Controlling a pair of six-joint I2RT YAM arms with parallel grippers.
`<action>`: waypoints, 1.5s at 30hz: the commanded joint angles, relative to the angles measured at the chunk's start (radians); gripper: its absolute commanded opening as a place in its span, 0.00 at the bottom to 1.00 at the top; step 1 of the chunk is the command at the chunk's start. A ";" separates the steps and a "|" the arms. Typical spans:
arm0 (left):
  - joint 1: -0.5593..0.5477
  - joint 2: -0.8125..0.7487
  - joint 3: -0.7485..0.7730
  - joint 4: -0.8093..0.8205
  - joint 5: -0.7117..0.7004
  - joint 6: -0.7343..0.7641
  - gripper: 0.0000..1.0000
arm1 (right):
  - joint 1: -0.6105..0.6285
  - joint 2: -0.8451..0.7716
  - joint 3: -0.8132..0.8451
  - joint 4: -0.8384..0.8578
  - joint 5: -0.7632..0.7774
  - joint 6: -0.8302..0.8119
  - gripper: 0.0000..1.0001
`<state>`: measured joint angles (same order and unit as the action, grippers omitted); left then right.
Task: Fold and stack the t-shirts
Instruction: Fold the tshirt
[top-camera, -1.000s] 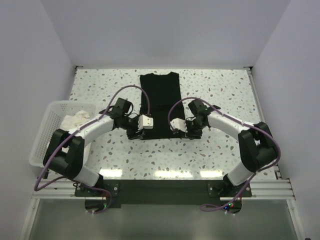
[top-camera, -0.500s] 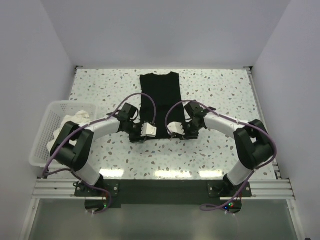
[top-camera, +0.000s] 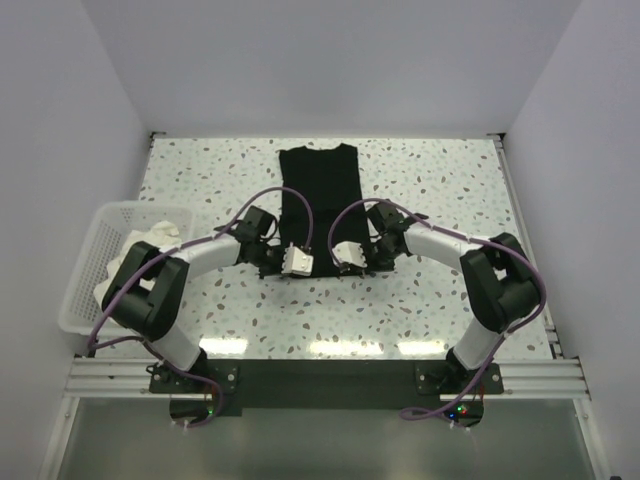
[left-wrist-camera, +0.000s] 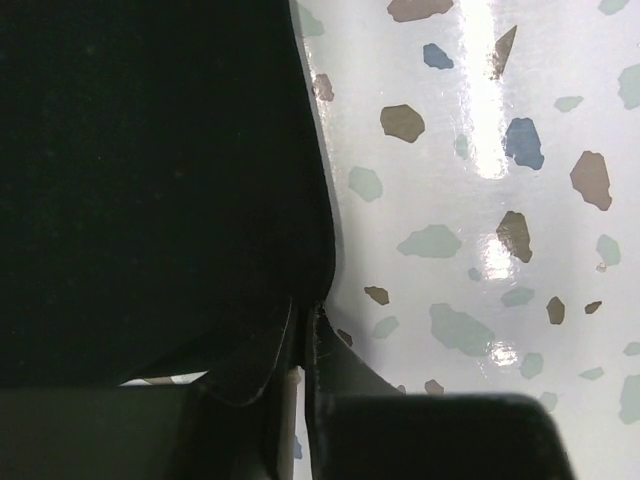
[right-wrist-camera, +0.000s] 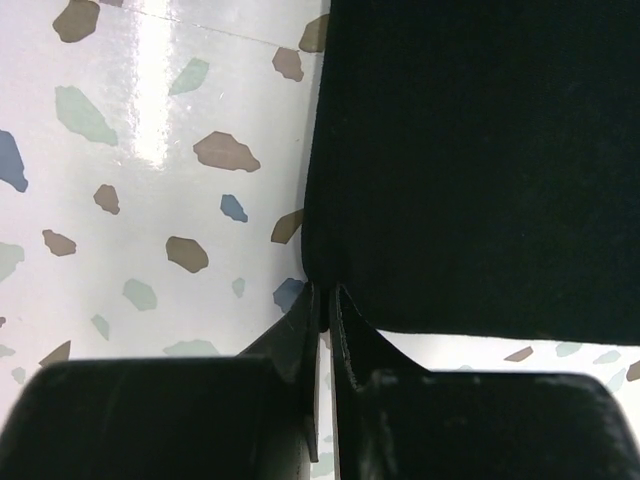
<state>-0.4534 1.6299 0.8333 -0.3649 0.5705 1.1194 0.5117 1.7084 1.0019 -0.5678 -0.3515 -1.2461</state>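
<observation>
The black t-shirt (top-camera: 320, 200) lies flat in the middle of the frame on the speckled surface (top-camera: 450, 190), folded into a long narrow strip with straight sides, its neck end toward the top.

From above we see both arms bent inward to its lower end — the left gripper (top-camera: 279, 268) at the lower left corner, the right gripper (top-camera: 360, 264) at the lower right. The white camera housings hide the jaws there, and the wrist views supply them. In the left one the jaws are closed to a thin slit at the bottom of the frame, with the corner of the hem running in between them. In the right one they are likewise almost together, pinched on the rounded corner of the hem.

Only the overhead view shows the white lattice basket (top-camera: 82, 270) at the left edge of the frame, well apart from the black shirt, with the white t-shirt (top-camera: 152, 237) crumpled inside it.

Up close the black cloth is matte and soft with a thick edge. The surface is glossy white, set with brown, blue and green chips and streaked with reflected light.
</observation>
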 joint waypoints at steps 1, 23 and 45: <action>0.015 -0.001 0.021 -0.060 0.000 0.002 0.02 | 0.005 0.005 0.007 -0.020 -0.006 0.025 0.00; 0.127 -0.099 0.275 -0.183 0.057 -0.130 0.00 | -0.079 -0.110 0.322 -0.303 -0.090 0.143 0.00; 0.125 -0.225 0.447 -0.568 0.155 -0.142 0.00 | -0.019 -0.278 0.364 -0.610 -0.158 0.212 0.00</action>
<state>-0.3912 1.2846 1.2018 -0.9169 0.7361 0.9703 0.5091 1.3537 1.2854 -1.1496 -0.5156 -1.0183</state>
